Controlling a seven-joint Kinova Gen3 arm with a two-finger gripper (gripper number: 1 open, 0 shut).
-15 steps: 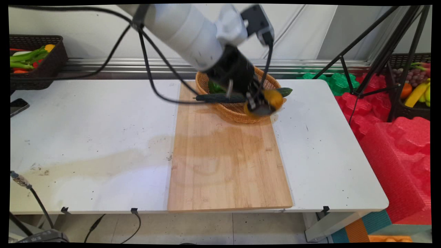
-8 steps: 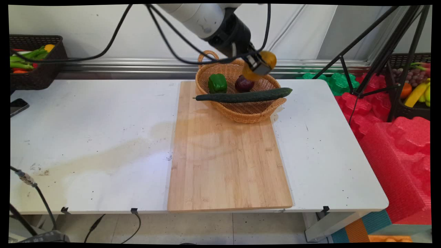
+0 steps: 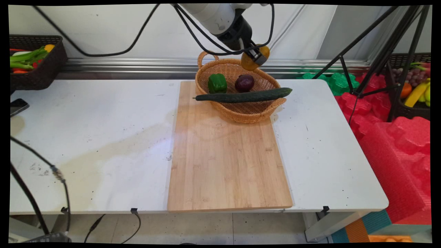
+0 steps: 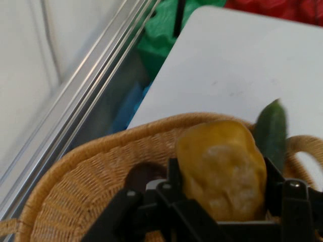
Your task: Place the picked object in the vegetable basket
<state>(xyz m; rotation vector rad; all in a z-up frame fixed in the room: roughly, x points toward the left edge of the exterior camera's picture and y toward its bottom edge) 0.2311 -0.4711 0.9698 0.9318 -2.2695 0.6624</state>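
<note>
My gripper [image 3: 255,57] hangs above the far rim of a wicker basket [image 3: 241,112], shut on a yellow-orange potato-like vegetable [image 3: 248,62]. In the hand view that yellow vegetable [image 4: 222,169] sits between the fingers [image 4: 174,176], with the basket's rim [image 4: 151,128] below it. Inside the basket lie a green bell pepper [image 3: 217,83] and a dark purple onion [image 3: 244,83]. A long cucumber [image 3: 244,96] rests across the basket's rim, and its tip [image 4: 270,131] shows in the hand view.
The basket stands at the far end of a wooden cutting board [image 3: 227,158] on the white table [image 3: 93,137]. A dark basket of vegetables [image 3: 34,62] is at the far left, a phone [image 3: 17,106] on the left edge. Tripod legs [image 3: 372,51] and red foam [image 3: 396,144] stand at right.
The gripper has moved over the basket with the yellow vegetable, going nearly level toward the far rim. The pepper and onion it covered are now uncovered.
</note>
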